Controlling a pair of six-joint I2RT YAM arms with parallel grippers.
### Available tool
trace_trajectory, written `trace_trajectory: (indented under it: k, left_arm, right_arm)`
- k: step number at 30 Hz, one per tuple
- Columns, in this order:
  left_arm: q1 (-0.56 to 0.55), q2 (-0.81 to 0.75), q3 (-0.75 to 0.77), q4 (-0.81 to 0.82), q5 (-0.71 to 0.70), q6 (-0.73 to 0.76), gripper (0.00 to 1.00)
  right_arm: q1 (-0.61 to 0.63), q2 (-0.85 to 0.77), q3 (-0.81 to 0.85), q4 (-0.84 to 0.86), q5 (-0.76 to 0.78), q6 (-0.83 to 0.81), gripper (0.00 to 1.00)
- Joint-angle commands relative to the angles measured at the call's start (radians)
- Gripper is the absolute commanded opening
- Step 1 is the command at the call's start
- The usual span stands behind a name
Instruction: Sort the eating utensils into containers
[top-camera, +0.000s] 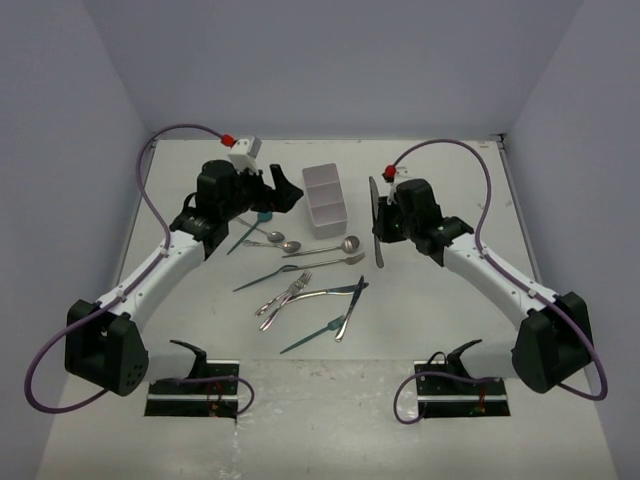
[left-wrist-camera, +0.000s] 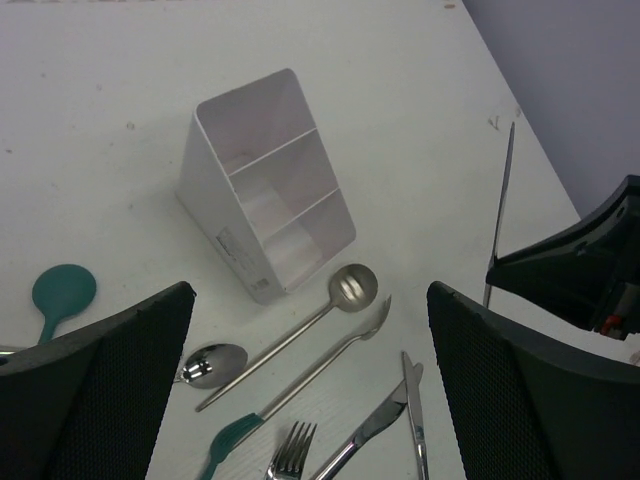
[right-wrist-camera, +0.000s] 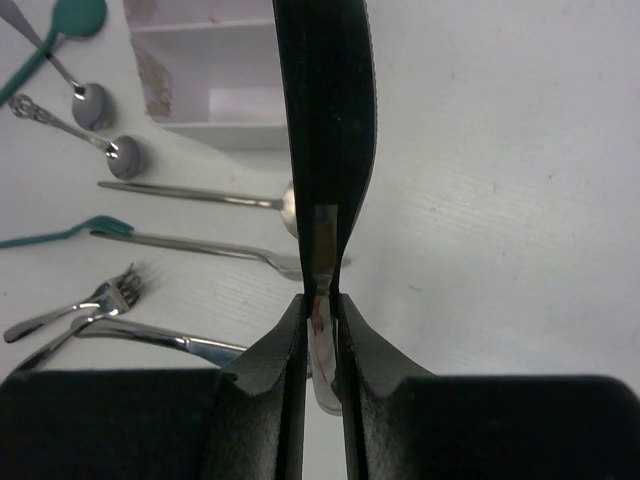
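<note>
The white three-compartment box (top-camera: 325, 200) stands at the table's middle back, empty in the left wrist view (left-wrist-camera: 265, 185). My right gripper (top-camera: 383, 212) is shut on a silver knife (right-wrist-camera: 324, 240) and holds it upright above the table, right of the box; the knife shows as a thin line in the left wrist view (left-wrist-camera: 500, 210). My left gripper (top-camera: 284, 192) is open and empty, hovering left of the box. Loose utensils lie in front: a round-bowled silver spoon (left-wrist-camera: 345, 292), a silver fork touching a teal utensil (left-wrist-camera: 300, 385), forks (top-camera: 288, 294), knives (top-camera: 352, 298) and a teal spoon (left-wrist-camera: 62, 292).
Two small silver spoons (top-camera: 272, 240) lie left of the pile, and a teal utensil (top-camera: 312, 335) lies nearest the arm bases. Grey walls close in the table at the back and both sides.
</note>
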Motion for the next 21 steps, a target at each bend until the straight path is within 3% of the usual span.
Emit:
trace_trajectory:
  k: [1, 14, 21]
  left_arm:
    - [-0.006, 0.004, 0.042, 0.087, 0.066, -0.028, 1.0]
    - [-0.006, -0.071, 0.018, -0.039, -0.118, 0.012, 1.0]
    - [-0.004, -0.074, 0.016, -0.068, -0.192, 0.029, 1.0]
  right_arm:
    - [0.005, 0.029, 0.122, 0.136, -0.033, -0.032, 0.0]
    - [0.033, 0.393, 0.588, 0.435, 0.001, -0.001, 0.0]
    - [0.056, 0.578, 0.689, 0.579, 0.059, 0.008, 0.0]
